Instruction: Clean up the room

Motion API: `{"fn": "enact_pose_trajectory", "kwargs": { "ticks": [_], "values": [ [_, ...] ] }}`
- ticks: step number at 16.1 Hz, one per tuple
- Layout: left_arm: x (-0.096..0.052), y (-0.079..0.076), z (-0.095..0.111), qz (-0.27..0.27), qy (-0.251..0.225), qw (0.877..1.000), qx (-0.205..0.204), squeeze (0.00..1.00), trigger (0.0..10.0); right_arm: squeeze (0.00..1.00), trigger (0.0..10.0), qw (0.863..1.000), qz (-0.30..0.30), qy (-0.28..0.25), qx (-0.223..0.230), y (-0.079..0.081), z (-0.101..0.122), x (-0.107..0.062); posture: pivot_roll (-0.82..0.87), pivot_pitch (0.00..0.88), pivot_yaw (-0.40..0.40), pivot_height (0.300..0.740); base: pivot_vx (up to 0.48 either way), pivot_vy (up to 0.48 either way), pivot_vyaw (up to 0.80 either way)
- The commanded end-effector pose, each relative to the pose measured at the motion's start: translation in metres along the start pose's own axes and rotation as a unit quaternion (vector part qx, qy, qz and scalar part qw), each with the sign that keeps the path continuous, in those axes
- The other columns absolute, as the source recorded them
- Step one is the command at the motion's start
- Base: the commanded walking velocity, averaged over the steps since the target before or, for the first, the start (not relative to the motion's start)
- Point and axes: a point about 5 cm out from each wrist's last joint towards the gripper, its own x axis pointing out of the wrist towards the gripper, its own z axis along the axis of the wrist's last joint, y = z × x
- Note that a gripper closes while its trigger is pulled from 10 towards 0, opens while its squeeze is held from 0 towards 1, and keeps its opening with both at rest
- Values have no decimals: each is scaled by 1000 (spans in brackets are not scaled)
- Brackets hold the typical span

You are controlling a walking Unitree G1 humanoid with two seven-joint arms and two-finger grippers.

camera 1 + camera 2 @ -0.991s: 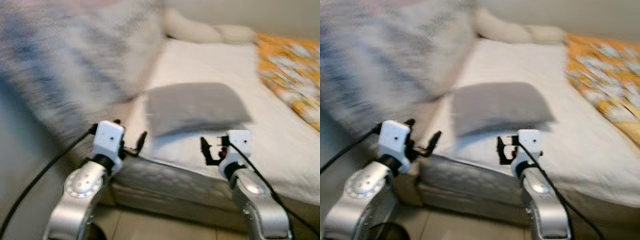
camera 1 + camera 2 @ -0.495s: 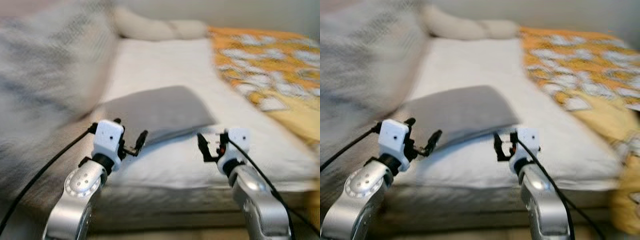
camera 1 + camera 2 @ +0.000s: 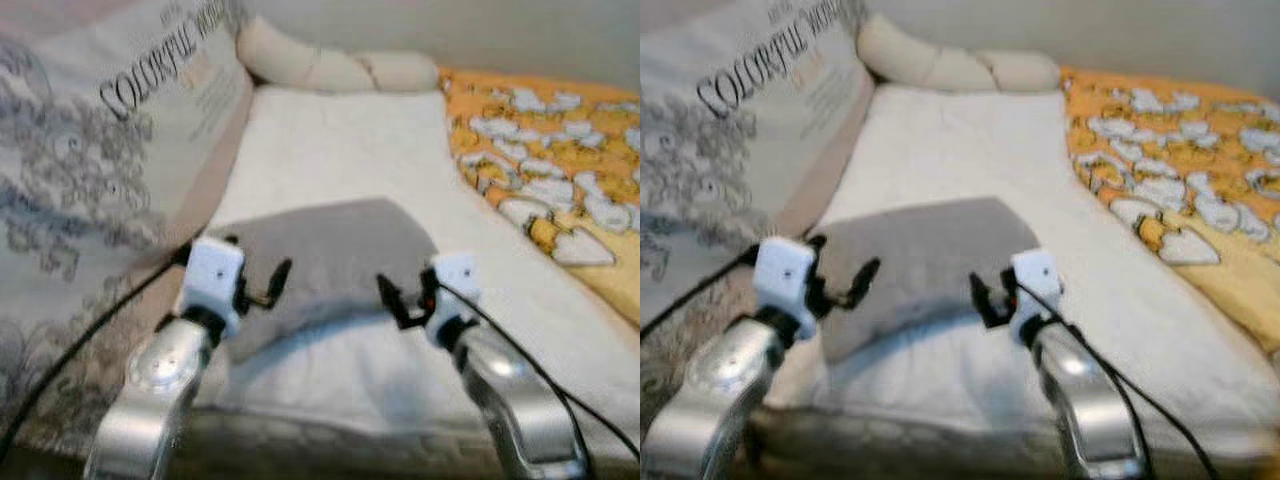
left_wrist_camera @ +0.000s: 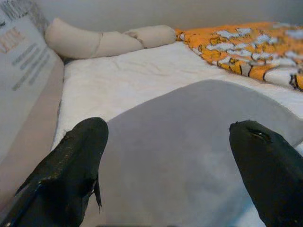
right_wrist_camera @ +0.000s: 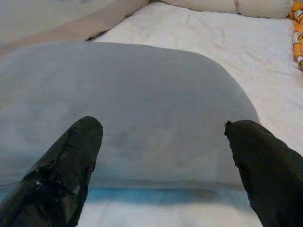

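A flat grey pillow lies on the white sheet of the bed, near its front edge. My left gripper hovers at the pillow's near left corner, fingers open with nothing between them. My right gripper is at the pillow's near right edge, also open and empty. In the left wrist view the grey pillow spreads between the two black fingers. The right wrist view shows the same pillow close under that gripper's open fingers.
A big printed cushion leans along the left side of the bed. A cream bolster lies at the far end. An orange patterned blanket covers the bed's right side.
The camera has swung and come closer to the bed, and the picture is sharper. Both grippers now sit over the grey pillow's near edge instead of short of it.
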Motion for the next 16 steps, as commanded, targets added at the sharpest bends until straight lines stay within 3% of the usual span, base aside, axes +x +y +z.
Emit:
{"fn": "enact_pose_trajectory", "kwargs": {
  "ticks": [1, 6, 7, 8, 13, 15, 16],
  "values": [
    [-2, 5, 3, 10, -6, 1000, 9, 0, 10000, 0, 10000, 1000, 6, 0, 21, 2, 0, 2, 10, 0, -16, 740, 0, 0, 0],
    [-3, 10, -2, 9, 10, 1000, 7, 0, 10000, 0, 10000, 1000, 6, 7, 20, 1, -7, -1, 4, 0, -7, 740, 0, 0, 0],
    [-2, 11, -3, 3, 16, 1000, -1, 43, 10000, 0, 10000, 1000, 3, 7, 21, 0, -7, -1, 3, 0, -6, 740, 0, 0, 0],
    [-1, 12, -3, -6, 18, 1000, -13, 1000, 10000, 0, 10000, 1000, 2, 5, 22, 0, -7, 0, 3, 0, -6, 740, 0, 0, 0],
    [16, 32, -21, -30, 77, 996, -36, 1000, 10000, 0, 10000, 1000, -7, 3, 23, -9, -5, 3, 7, 0, -11, 740, 0, 0, 0],
    [25, 47, -34, -6, 110, 993, -37, 1000, 10000, 0, 10000, 999, -32, 10, 15, -24, -6, 2, -1, 0, -7, 740, 0, 0, 0],
    [31, 56, -46, 18, 141, 989, -36, 1000, 10000, 0, 10000, 997, -75, 30, 6, -40, -11, 0, -5, 0, -4, 740, 0, 0, 0]
  ]
}}
